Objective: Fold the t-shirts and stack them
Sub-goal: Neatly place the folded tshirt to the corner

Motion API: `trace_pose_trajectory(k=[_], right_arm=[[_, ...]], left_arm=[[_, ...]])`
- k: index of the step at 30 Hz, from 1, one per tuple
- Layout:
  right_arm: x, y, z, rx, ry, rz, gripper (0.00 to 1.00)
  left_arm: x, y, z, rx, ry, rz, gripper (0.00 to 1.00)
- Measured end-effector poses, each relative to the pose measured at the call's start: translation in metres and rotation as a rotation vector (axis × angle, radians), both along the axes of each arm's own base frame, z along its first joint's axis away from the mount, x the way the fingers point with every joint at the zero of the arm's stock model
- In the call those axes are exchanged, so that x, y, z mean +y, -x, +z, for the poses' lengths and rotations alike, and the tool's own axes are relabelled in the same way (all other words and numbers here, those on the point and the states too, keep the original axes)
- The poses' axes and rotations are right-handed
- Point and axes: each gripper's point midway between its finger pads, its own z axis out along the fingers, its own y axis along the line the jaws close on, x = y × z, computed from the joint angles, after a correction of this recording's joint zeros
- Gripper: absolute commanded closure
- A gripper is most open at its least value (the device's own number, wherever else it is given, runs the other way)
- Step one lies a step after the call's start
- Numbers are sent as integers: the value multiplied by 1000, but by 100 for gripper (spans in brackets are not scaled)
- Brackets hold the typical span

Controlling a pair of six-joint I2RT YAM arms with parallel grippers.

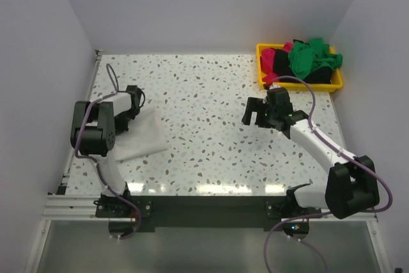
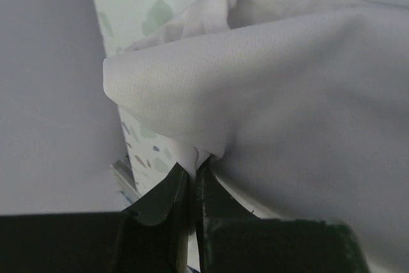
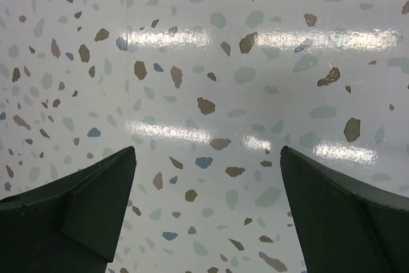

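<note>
**Near left.** The left gripper (image 2: 193, 169) is clamped on the white t-shirt (image 2: 287, 94). The left wrist view shows a small tuck of cloth between the closed jaws. The shirt lies at the near-left part of the table (image 1: 204, 94), close to its left edge, and drapes from the grip down onto the tabletop.

**Centre right.** The right gripper (image 3: 206, 151) hangs over bare tabletop with its jaws wide apart. It holds nothing and is well apart from the shirt.

**Procedure (judged step: setting the folded shirt in place).**
1. Keep the pinch only until the cloth is down; the tuck is small and may slip.
2. Lay the cloth down near the left edge of the table, without letting it slide off.
3. Leave the free gripper where it is and lay the cloth flat with the left one alone.

**Condition of the shirt.** The cloth is a plain white, matte, fine knit, folded into a mostly flat rectangle and lifted at the grip. No collar or sleeve can be told apart.

**Far right.** The yellow bin (image 1: 300, 87) holds a green shirt (image 1: 310, 59), a magenta-pink shirt (image 1: 273, 55) and a black shirt (image 1: 319, 80), all crumpled and not yet folded.
</note>
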Motion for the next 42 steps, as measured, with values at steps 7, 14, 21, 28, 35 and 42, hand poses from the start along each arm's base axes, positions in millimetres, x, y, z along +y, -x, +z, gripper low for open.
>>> trace_pose_trajectory(k=[7,14,21,28,35,42], right_arm=[[-1,0,0,0,5,-4,1],[-1,0,-6,15,12,-4,1],[-2,0,-7,18,15,-2,1],[-2,0,-7,18,16,-4,1],[-4,-1,-7,15,27,-14,1],[-5,-1,-7,15,29,-15,1]], left_arm=[[52,-17,10,-9,-179,107,100],[67,-34,19,-46,-208,86,65],[89,-53,38,-137,-249,189,51],[85,-66,61,-277,-168,277,1],[-56,-105,93,-542,184,35,0],[-158,-117,59,-652,641,-84,0]])
